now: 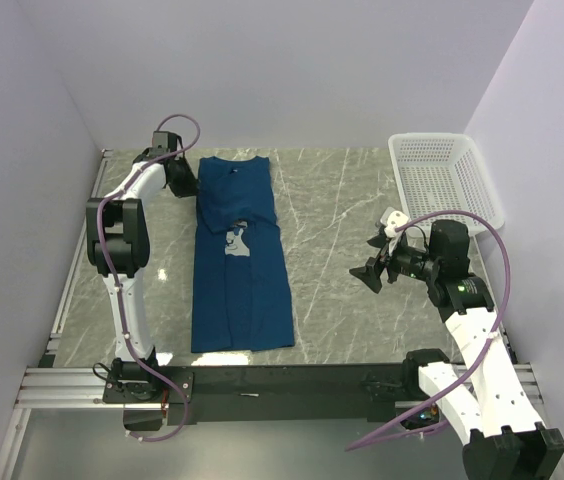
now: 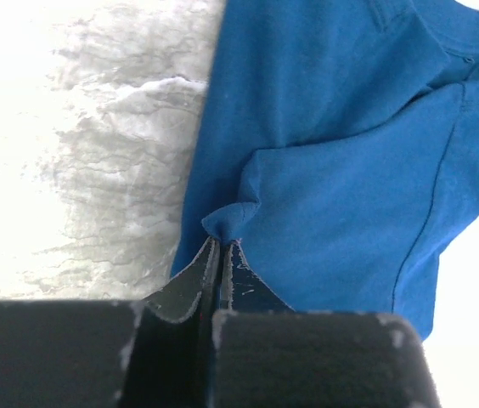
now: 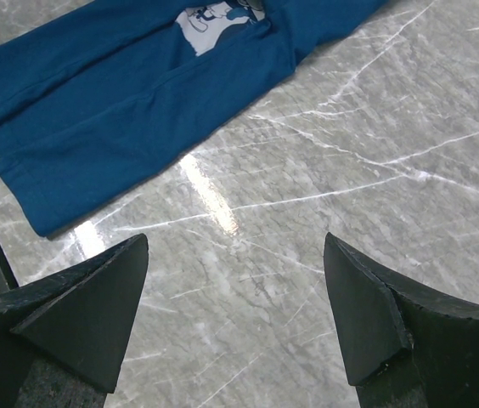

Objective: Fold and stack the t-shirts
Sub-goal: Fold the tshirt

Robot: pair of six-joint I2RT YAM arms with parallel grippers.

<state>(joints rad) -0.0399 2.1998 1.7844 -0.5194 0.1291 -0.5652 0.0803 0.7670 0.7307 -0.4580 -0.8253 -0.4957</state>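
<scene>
The t-shirt (image 1: 240, 270) lies flat on the counter (image 1: 342, 210), left of centre, folded into a long narrow strip with its collar at the far end and its print facing up. The left pincer (image 1: 184, 180) is at the shirt's far left edge, its jaws closed on a small pucker of blue cloth. The right pincer (image 1: 377, 262) hangs over bare counter, well to the right of the shirt, jaws wide and holding nothing. A basket (image 1: 398, 160) sits at the far right corner.
</scene>
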